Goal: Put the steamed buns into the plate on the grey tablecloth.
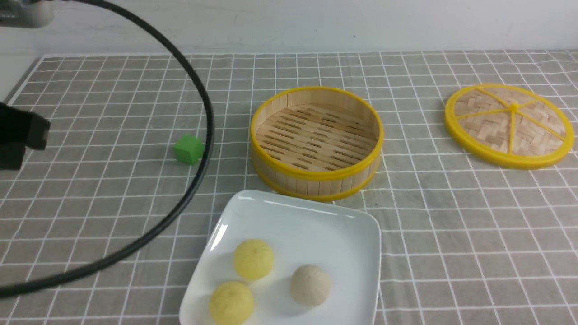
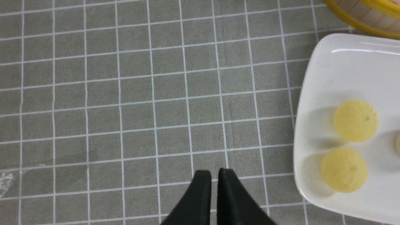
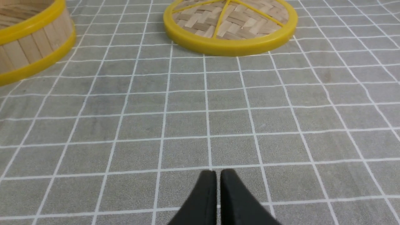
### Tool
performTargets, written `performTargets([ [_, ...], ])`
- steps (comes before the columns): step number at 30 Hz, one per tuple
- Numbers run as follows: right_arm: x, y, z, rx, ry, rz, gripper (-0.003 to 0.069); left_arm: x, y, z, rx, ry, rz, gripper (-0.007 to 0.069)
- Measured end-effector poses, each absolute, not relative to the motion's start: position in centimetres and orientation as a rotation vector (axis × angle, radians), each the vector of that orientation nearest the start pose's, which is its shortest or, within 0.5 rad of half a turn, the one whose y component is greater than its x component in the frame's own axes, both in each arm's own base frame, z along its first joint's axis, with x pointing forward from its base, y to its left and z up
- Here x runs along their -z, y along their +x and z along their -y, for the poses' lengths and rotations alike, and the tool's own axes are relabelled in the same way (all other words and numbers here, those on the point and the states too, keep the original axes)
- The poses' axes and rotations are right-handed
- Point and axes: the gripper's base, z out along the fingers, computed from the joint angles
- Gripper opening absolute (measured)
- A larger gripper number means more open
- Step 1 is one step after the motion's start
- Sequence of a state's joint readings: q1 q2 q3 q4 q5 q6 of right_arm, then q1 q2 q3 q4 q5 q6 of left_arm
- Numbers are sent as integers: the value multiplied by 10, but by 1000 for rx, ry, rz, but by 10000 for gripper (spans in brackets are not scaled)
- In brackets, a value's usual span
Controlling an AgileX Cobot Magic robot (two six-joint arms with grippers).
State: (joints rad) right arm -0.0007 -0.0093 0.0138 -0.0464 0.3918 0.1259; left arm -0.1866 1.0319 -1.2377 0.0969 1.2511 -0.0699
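1. All three buns lie in the plate (image 1: 289,212): two yellow (image 1: 253,259) (image 1: 231,302), one beige (image 1: 310,285). The task looks done.
2. Left fingers (image 2: 215,175) are nearly together, holding nothing, over cloth (image 1: 451,234) at the plate's 9 o'clock.
3. Right fingers (image 3: 217,175) likewise, empty.
4. Next: probably just retreat.
5. Also one basket (image 1: 317,142), empty, at the plate's 12 o'clock; one lid (image 1: 509,125); one cube (image 1: 188,149).

Round yellow-rimmed bamboo steamer basket (image 1: 316,142) sits empty mid-surface, its flat woven yellow-rimmed lid (image 1: 509,125) lying well off to the right. Little green cube (image 1: 188,149) on the left, under a looping black cable (image 1: 198,158).
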Motion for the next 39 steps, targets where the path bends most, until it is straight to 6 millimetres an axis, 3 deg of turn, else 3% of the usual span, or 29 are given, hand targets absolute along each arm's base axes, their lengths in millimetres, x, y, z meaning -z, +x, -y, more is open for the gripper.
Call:
performTargets([
  [4,-174,52,2,-37,97,-1876,45,-399,150,20,-14,146,-2500,52],
  [7,-174,52,2,-37,96,-1876,50,-384,123,17,7,146,-2497,52],
  [10,-174,52,2,-37,96,-1876,53,-365,102,16,49,163,-2488,53],
  [13,-174,52,2,-37,96,-1876,53,-329,77,20,179,189,-2393,52],
  [18,-174,52,2,-37,96,-1876,57,-295,71,26,334,154,-2046,52],
  [23,-174,52,2,-37,96,-1876,65,-283,70,23,355,85,-1830,55],
  [29,-174,52,2,-40,98,-1876,75,-265,74,23,350,63,-1831,60],
  [39,-174,52,2,-41,99,-1876,84,-262,74,22,322,80,-1833,62],
])
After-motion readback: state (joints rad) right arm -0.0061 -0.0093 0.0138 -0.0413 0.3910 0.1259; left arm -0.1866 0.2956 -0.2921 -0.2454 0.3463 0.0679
